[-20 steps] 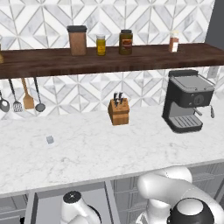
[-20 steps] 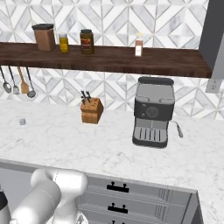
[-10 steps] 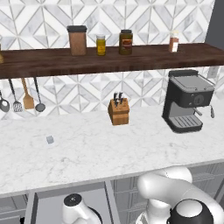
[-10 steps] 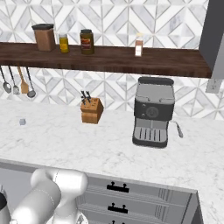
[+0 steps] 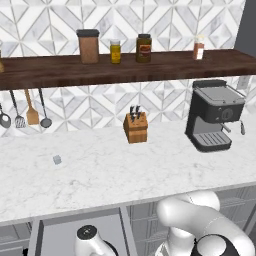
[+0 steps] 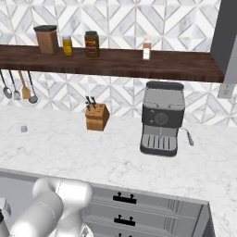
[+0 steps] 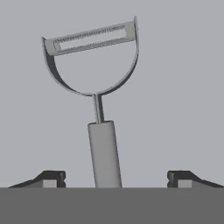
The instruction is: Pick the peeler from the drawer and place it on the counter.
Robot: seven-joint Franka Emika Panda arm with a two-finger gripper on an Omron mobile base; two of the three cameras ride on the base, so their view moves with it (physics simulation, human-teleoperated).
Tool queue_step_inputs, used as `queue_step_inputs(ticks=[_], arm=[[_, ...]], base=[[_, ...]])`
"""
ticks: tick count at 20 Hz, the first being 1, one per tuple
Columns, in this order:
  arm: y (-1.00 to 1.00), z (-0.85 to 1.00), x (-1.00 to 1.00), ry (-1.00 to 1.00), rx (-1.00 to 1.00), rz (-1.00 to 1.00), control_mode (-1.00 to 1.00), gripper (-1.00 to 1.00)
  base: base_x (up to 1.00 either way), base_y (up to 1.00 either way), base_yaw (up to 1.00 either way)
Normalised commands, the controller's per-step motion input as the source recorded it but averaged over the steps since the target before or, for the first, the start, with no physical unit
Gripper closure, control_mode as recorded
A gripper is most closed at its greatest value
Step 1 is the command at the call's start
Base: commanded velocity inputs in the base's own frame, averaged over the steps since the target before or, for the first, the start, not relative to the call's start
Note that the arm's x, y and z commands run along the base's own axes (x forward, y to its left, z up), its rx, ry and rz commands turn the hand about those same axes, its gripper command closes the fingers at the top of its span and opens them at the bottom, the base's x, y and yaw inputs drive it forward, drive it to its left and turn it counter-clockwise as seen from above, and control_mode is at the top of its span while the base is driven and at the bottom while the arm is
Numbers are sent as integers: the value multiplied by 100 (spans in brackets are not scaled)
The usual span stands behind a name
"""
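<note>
Here, the arm reaches down into the open drawer, with the grasp not yet made.

Step in hand: judged to be the closing approach on the peeler (image 7: 98,94), which lies flat on the grey floor of the drawer (image 5: 65,231).

Gripper: the gripper (image 7: 116,178) stands wide, its two dark fingertips (image 7: 51,177) well apart on either side of the handle, neither touching it; nothing is held.

Alignment: the handle runs up between the fingertips, slightly left of midway and leaning a little; a small sideways correction would probably centre it before the jaws close.

Advice for the grasp: close on the thick cylindrical part of the handle, not on the thin neck or the loop; descend until the fingertips reach the drawer floor level, since the handle is slim and lies low; close evenly so the handle does not roll or skid away.

Risk: a thin round handle on a smooth floor may slip out sideways if one fingertip arrives first.

Peeler, appearance: grey metal, a plain cylindrical handle, a thin neck, then a rounded U-shaped yoke bridged by a straight slotted blade, tilted slightly in the hand view.

Destination: the white marble desk (image 5: 115,175) above the drawer, with open surface between the small grey cube (image 5: 57,159) and the knife block (image 5: 135,127).

Drawer, seen from the base: pulled out below the desk edge, the arm reaching down into it.
</note>
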Motion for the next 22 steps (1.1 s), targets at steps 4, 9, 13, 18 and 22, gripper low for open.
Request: queue_step_inputs(ticks=[4, 9, 13, 18, 22], arm=[[0, -13, 0, 0, 0, 0, -100, 100], [0, -3, 0, 0, 0, 0, -100, 100], [0, 0, 0, 0, 0, 0, -100, 100], [0, 45, -8, -7, 0, 0, -100, 100], [0, 100, -35, -6, 0, 0, -100, 100]], base=[[0, 0, 0], [0, 0, 0], [0, 0, 0], [0, 0, 0], [0, 0, 0]])
